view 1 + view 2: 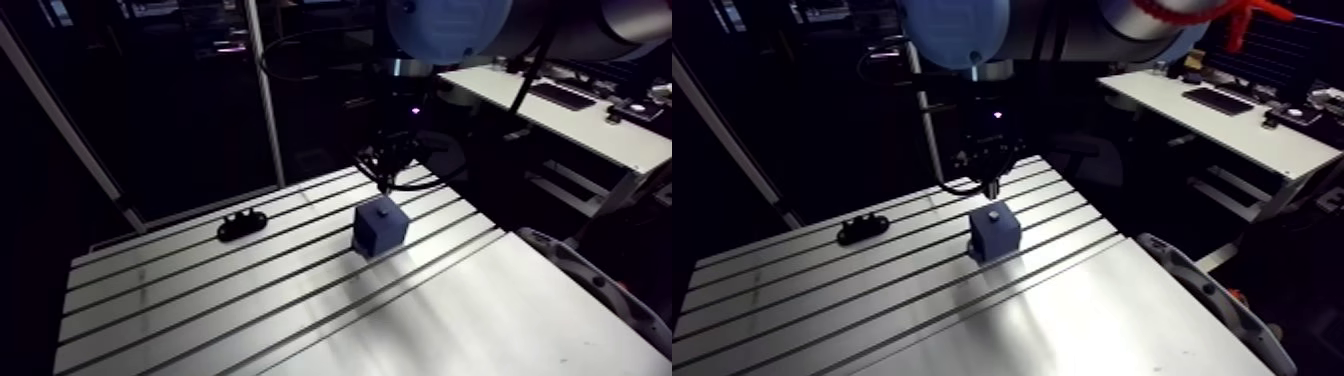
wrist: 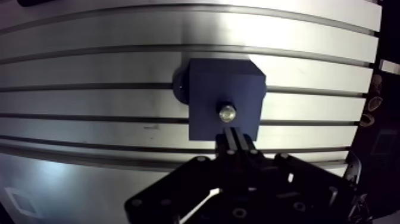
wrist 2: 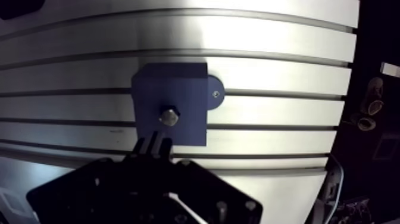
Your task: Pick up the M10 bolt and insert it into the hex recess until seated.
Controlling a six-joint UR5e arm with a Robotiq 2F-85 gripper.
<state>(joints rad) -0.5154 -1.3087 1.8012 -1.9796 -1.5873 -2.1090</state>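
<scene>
Slotted aluminium worktop (image 1: 200,300) spreads out under me, its grooves running across.

From the arm view, a dark-blue block (image 1: 381,228) stands on it near the middle. My hand (image 1: 386,184) hangs just above the block's top. A small black part (image 1: 241,226) lies well apart from the block, toward the worktop's far edge.

From the wrist view, the M10 bolt (image 2: 227,112) sits in the block's top face with its silvery head showing, just ahead of my fingertips. My fingers (image 2: 241,142) are pressed together with nothing between them, so the hand is closed and empty. A rounded lug (image 3: 215,95) with a small screw sticks out from the block's side, low against the worktop.
</scene>
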